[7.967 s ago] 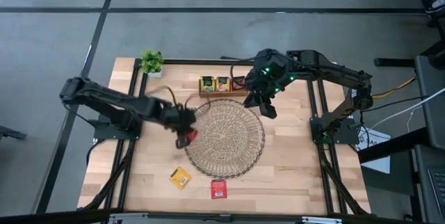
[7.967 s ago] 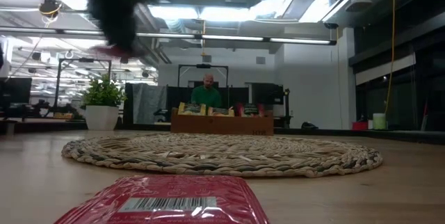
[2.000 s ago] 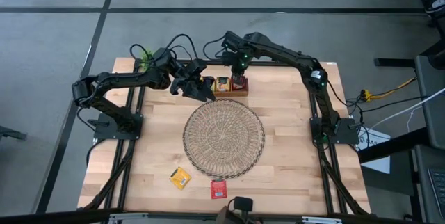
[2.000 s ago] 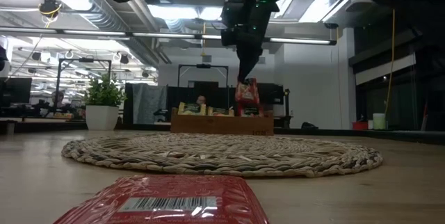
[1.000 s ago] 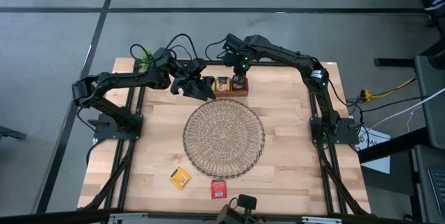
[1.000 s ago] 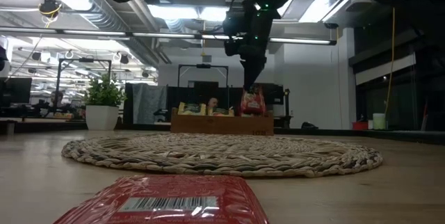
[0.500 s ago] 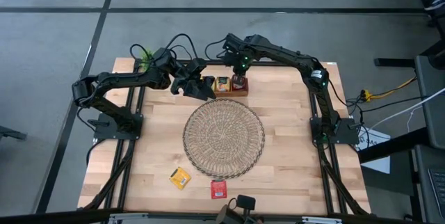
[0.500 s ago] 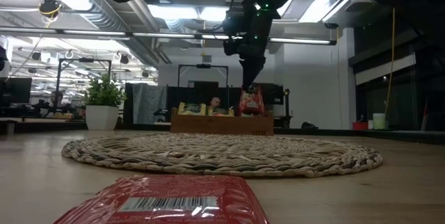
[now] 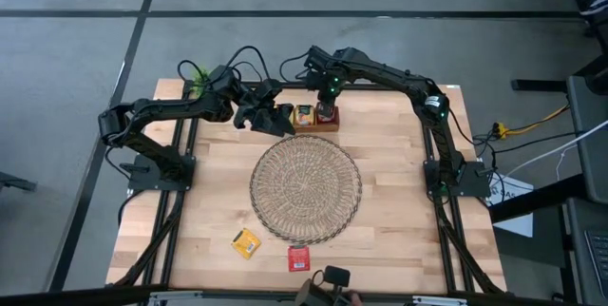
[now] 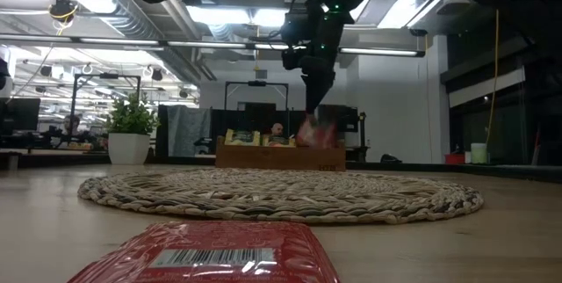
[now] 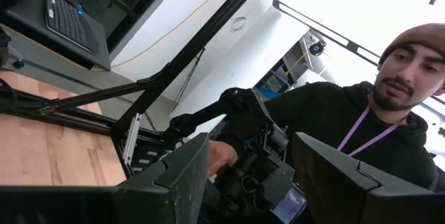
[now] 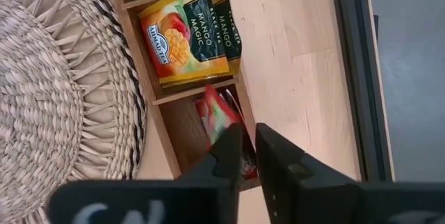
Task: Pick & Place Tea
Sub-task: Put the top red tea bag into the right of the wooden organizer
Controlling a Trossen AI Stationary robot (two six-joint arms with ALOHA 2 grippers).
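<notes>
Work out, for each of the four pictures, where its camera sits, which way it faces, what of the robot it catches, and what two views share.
High: overhead, straight down; both arms, wooden box, wicker mat.
Low: table height, level across; red sachet nearest, right pincer above the box.
Left wrist: past its own fingers toward a person beyond the table.
Right wrist: down past its fingers into the box's end compartment, red sachets inside.
Shared: high, low and right wrist all show box and mat.

Even overhead light fills the high view, with soft shadows on the table [image 9: 399, 192]. Ceiling strip lights [image 10: 290, 48] glare in the low view, where the red sachet [image 10: 211, 252] at the right pincer is blurred.
</notes>
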